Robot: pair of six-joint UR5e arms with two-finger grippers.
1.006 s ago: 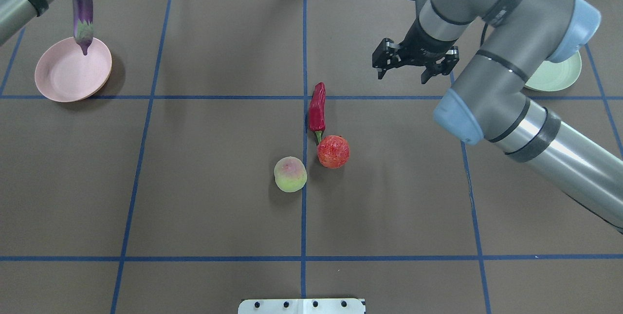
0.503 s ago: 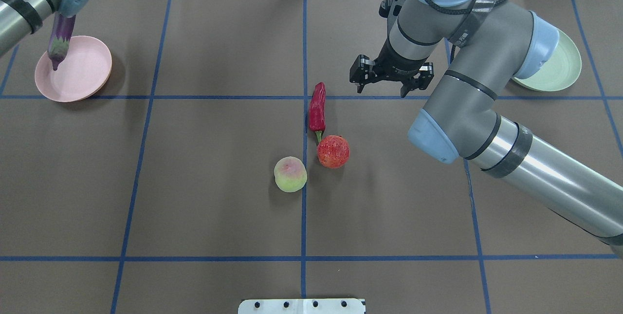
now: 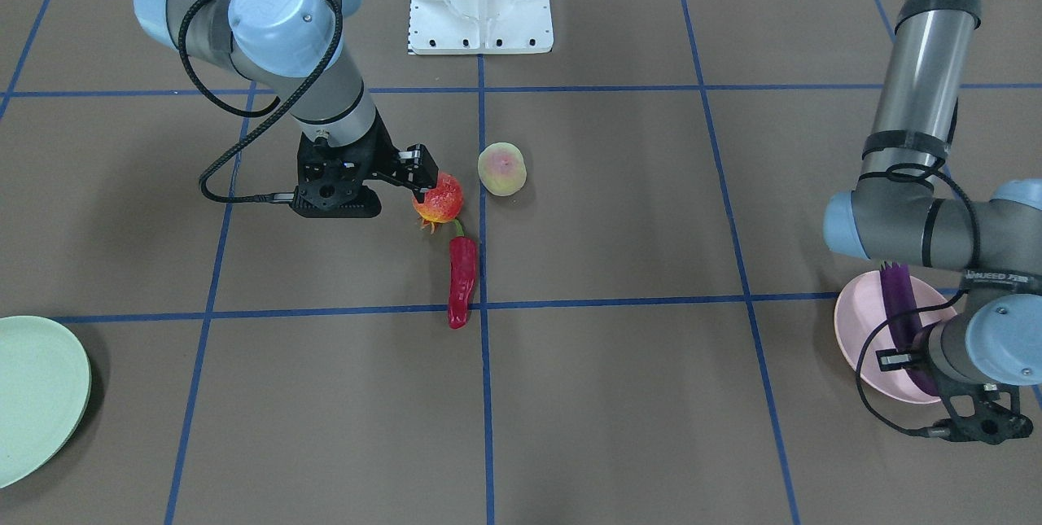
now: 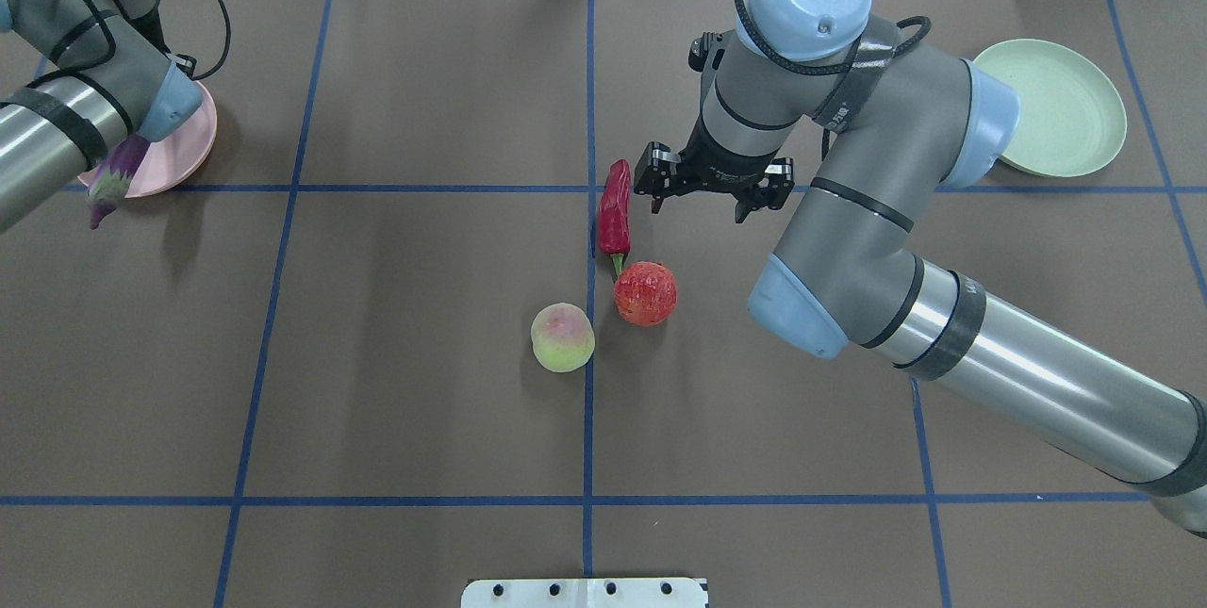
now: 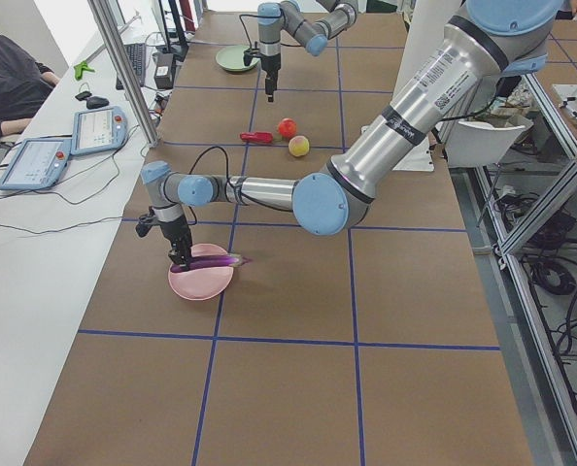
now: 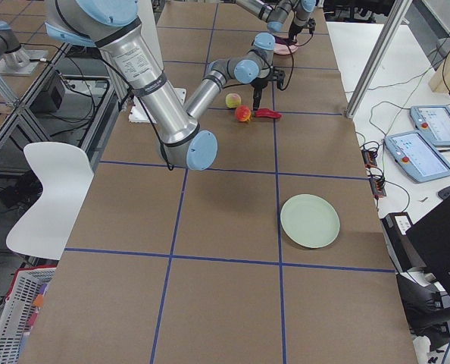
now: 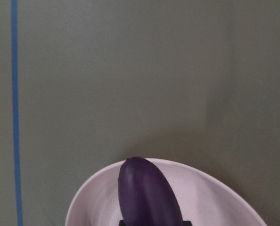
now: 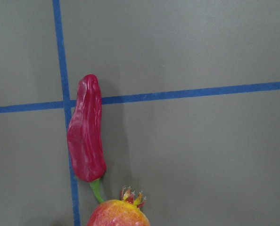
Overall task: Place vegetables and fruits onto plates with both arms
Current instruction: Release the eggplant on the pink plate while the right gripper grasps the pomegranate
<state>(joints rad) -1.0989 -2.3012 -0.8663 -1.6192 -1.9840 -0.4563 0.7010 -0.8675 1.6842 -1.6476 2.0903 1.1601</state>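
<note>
Purple eggplant over pink plate — cap end past its rim

Mid-table: wrinkled red chili pepper, stem beside the round red-orange pomegranate — pale yellow-green peach near. Left, the long purple eggplant over the pale pink plate — mint-green plate right.

Eggplant over pink plate; chili, pomegranate, peach clustered ctr.

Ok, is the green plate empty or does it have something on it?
Empty. The green plate shows a bare surface in the overhead and right-side views, with nothing lying on it.
</note>
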